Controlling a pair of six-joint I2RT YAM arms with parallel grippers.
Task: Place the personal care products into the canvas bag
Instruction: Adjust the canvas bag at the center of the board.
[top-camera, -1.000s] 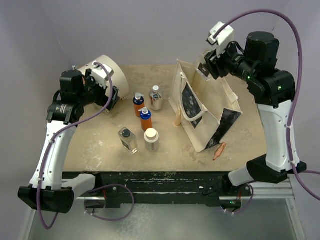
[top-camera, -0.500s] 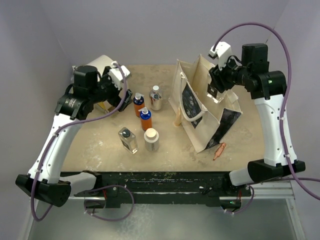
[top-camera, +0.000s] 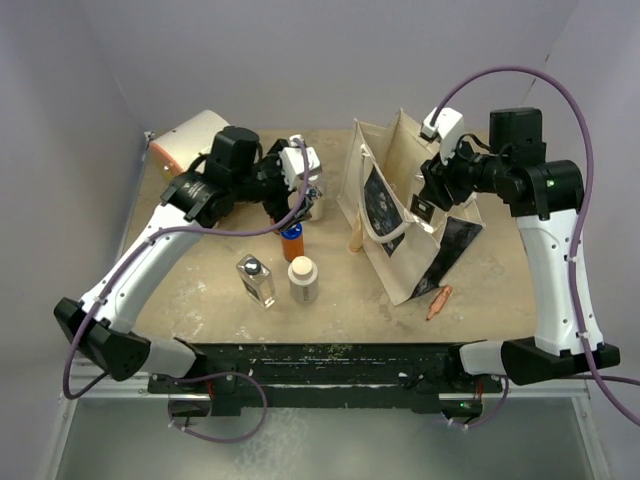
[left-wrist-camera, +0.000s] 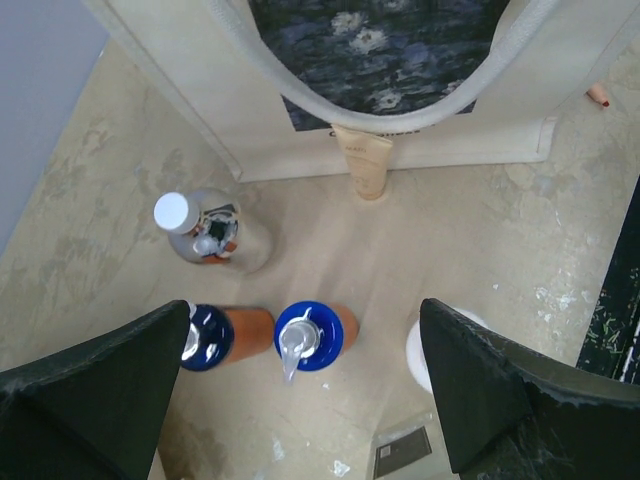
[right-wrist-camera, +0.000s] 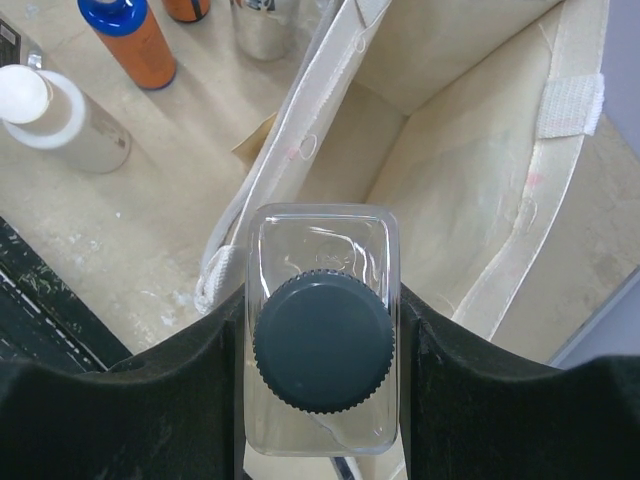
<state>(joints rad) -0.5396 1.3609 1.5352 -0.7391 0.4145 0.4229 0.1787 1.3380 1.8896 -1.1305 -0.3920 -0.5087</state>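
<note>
The beige canvas bag (top-camera: 410, 225) stands open at the right of the table. My right gripper (top-camera: 428, 192) hangs over its mouth, shut on a clear squarish bottle with a black cap (right-wrist-camera: 322, 340); the bag's bare inside (right-wrist-camera: 470, 150) lies below it. My left gripper (left-wrist-camera: 305, 370) is open above the bottle group. An orange bottle with a blue pump cap (left-wrist-camera: 310, 335) stands between its fingers, untouched. A second orange bottle (left-wrist-camera: 215, 335) sits by the left finger. The silver bottle (left-wrist-camera: 205, 235) stands farther back. On the table's near side stand a cream-white bottle (top-camera: 303, 279) and another clear bottle (top-camera: 256, 280).
A large cream drum with an orange face (top-camera: 190, 140) lies at the back left. A tan squeeze tube stands at the bag's left side. A small orange stick (top-camera: 438, 300) lies in front of the bag. The dark table edge (top-camera: 330, 355) runs along the front.
My left arm has swung right from the drum to above the bottles, still open. My right gripper has come down toward the bag's mouth with the clear bottle in it.
</note>
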